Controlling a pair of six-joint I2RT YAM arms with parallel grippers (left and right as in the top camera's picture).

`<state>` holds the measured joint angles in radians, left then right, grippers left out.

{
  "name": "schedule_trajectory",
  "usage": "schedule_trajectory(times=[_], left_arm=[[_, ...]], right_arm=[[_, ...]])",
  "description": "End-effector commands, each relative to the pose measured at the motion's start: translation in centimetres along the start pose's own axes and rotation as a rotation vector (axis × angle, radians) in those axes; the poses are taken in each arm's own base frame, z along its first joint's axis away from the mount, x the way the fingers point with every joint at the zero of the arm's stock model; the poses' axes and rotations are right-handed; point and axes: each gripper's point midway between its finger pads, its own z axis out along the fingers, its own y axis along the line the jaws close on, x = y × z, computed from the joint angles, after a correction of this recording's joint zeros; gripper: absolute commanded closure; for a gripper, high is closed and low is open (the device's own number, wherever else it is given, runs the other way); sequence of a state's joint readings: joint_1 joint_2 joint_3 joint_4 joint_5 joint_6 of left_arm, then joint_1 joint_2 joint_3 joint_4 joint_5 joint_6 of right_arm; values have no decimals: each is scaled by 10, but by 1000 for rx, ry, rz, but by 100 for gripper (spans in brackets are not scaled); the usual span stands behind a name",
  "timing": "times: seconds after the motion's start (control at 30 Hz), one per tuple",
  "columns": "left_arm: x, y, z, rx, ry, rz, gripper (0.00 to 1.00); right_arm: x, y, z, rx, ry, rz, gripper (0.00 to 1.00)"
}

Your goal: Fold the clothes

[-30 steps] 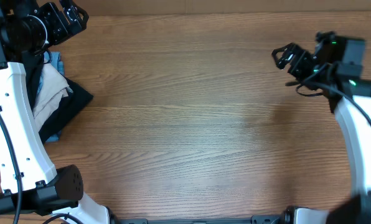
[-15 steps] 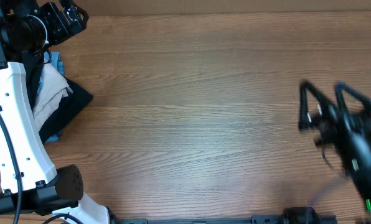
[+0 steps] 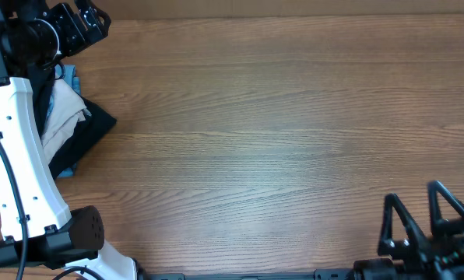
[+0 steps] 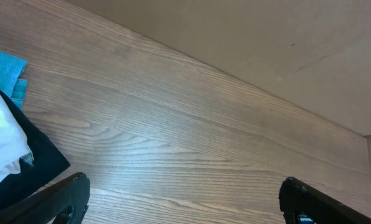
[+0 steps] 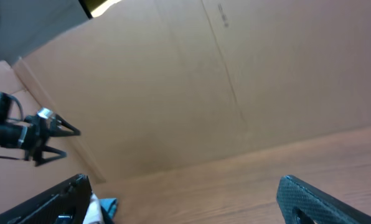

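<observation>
Dark and white clothes half behind left arm (right tool edge-cropped).

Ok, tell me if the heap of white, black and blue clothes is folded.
Unfolded: the clothes heap lies crumpled, white bunched over black, partly hidden by the left arm.

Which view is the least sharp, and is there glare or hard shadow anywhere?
Right wrist view is softest: the cardboard wall looks hazy, with a bright patch at top left. Left wrist view shows crisp grain on the table. Overhead view is evenly lit, without glare; the clothes are sharp.
</observation>
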<state>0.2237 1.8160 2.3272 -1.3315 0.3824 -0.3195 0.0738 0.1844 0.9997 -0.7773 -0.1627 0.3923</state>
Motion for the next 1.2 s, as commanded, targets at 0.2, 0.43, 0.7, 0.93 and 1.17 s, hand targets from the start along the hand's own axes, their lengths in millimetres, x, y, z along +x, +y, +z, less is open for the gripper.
schedule_trajectory(times=[0.2,0.43,0.7,0.93,1.17], left_arm=[[1,1,5,0,11,-2,0],[1,1,5,0,11,-2,0],[1,1,5,0,11,-2,0],[1,1,5,0,11,-2,0],[1,1,5,0,11,-2,0]], right_arm=[[53,-40,40,-28,-118,-20,0],[69,-72,69,-7,-287,-30,0],[114,-102,85,31,-257,-23,0],[145,-119,91,72,-186,-22,0],[167,-131,93,128,-84,-177,0]])
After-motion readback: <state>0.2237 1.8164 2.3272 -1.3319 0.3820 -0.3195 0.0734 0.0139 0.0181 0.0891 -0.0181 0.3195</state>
